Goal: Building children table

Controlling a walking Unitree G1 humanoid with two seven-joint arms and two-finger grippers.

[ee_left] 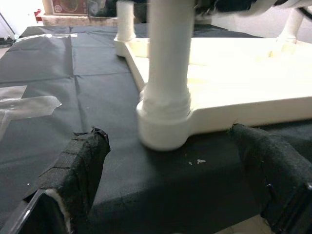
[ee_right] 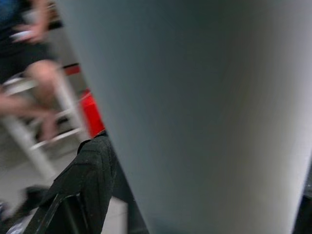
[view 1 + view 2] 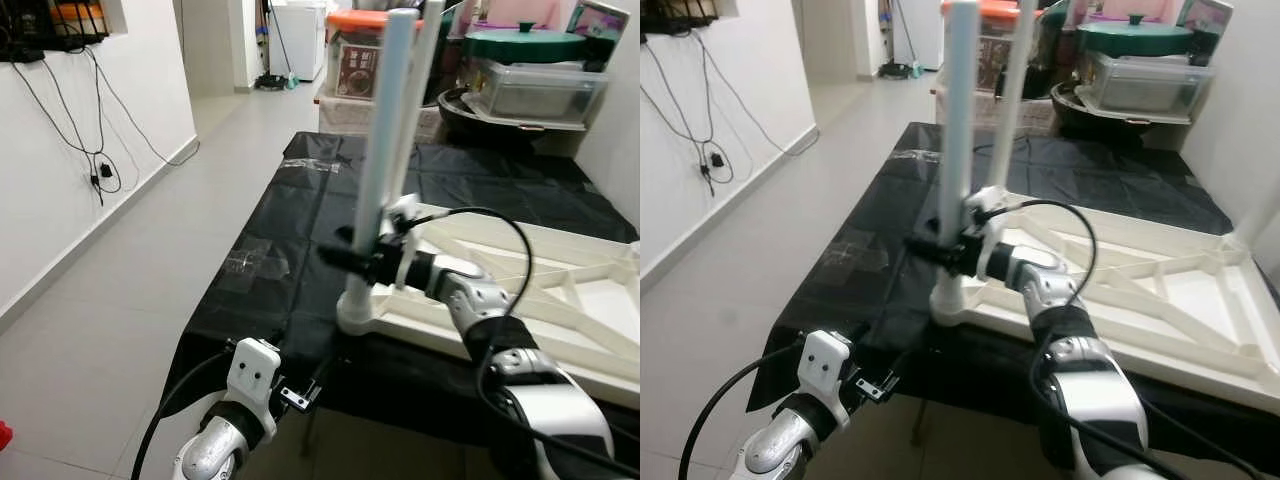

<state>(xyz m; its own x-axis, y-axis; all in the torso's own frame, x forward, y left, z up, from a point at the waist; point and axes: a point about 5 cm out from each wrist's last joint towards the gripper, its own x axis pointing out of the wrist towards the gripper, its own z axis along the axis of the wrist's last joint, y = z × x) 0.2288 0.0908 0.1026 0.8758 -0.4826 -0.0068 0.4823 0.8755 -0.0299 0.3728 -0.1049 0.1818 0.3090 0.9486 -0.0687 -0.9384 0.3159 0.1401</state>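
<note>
An upturned white plastic table top (image 3: 590, 300) lies on a table under a black cloth (image 3: 270, 230). A white table leg (image 3: 385, 120) stands upright in the top's near-left corner socket (image 1: 163, 124). My right gripper (image 3: 362, 262) is open around this leg just above the socket; in the right wrist view the leg (image 2: 204, 117) passes close beside one black finger (image 2: 87, 180). A second leg (image 3: 427, 60) rises behind the first. My left gripper (image 3: 300, 395) hangs open, low at the table's front edge, its fingers (image 1: 78, 165) spread short of the socket and apart from it.
At the far end stand an orange-lidded jar (image 3: 355, 55), a green-lidded pot (image 3: 525, 45) and a clear plastic box (image 3: 540, 90). Cables (image 3: 90, 150) hang down the white wall on the left beside open grey floor. A person (image 2: 29, 63) sits on a white stool.
</note>
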